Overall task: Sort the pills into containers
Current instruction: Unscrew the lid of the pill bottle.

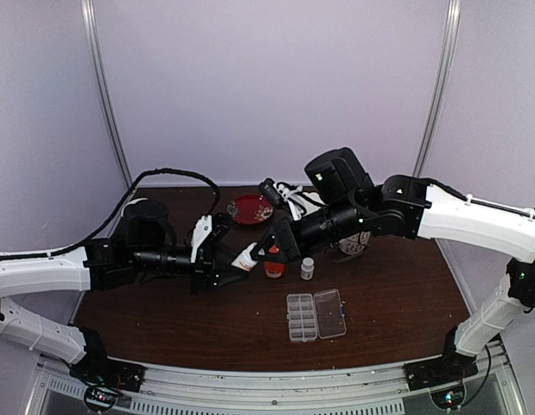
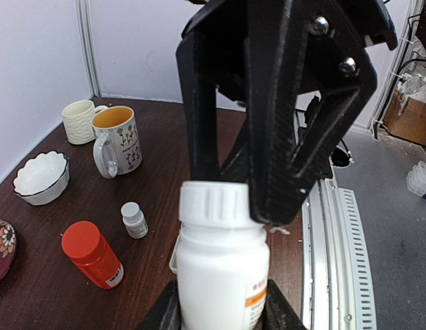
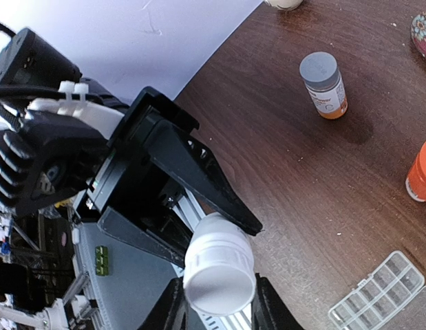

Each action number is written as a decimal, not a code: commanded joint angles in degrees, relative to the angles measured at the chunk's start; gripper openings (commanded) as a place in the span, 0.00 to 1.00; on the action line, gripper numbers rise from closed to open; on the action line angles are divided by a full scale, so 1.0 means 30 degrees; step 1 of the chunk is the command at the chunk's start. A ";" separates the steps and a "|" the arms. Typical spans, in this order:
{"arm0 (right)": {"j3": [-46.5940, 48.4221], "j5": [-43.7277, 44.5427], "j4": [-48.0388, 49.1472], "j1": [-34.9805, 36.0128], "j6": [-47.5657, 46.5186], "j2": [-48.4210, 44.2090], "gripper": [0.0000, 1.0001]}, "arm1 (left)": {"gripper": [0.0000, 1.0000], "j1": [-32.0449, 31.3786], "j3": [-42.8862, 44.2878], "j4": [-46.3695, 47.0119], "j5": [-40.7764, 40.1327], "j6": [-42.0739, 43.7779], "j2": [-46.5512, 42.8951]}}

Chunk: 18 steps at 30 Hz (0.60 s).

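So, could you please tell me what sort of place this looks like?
Probably a robotics lab test cell: a dark wooden table walled by plain white panels, a metal mounting rail along its near edge, and staged mugs.

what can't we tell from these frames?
- Pills: none visible in any view. The white bottle is opaque and capped, and the pill box compartments are too small in the top view.
- Pill box: cut off by the bottom edge in the right wrist view, mostly behind the white bottle in the left wrist view.
- Right gripper: fingers flank the cap; firm contact unclear.
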 commanded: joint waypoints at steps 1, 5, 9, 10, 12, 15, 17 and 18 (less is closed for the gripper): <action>0.0569 -0.0380 0.0417 0.0009 -0.0351 -0.0005 0.24 | 0.17 -0.0076 0.0023 0.0393 0.0075 0.0194 0.0074; 0.0067 -0.0087 0.0808 -0.0046 -0.0795 -0.0503 0.23 | 0.16 -0.0069 -0.0117 0.0374 0.0072 -0.0103 0.0284; -0.0800 0.0402 0.1476 -0.0257 -0.1066 -0.1425 0.20 | 0.16 -0.0073 -0.0575 0.0752 0.0175 -0.0425 0.0263; -0.1075 0.0438 0.1737 -0.0343 -0.1068 -0.1680 0.20 | 0.16 -0.0069 -0.0693 0.0847 0.0211 -0.0528 0.0252; -0.1640 0.0538 0.2288 -0.0518 -0.1070 -0.2126 0.20 | 0.16 -0.0060 -0.0913 0.1126 0.0295 -0.0715 0.0218; -0.2389 0.0626 0.2802 -0.0811 -0.1025 -0.2681 0.20 | 0.16 -0.0069 -0.1225 0.1446 0.0311 -0.0960 0.0299; -0.2819 0.0723 0.2806 -0.0995 -0.1096 -0.2963 0.20 | 0.16 -0.0056 -0.1332 0.1522 0.0340 -0.1075 0.0450; -0.3063 0.0786 0.2830 -0.1102 -0.1097 -0.3117 0.20 | 0.16 -0.0067 -0.1367 0.1561 0.0353 -0.1118 0.0576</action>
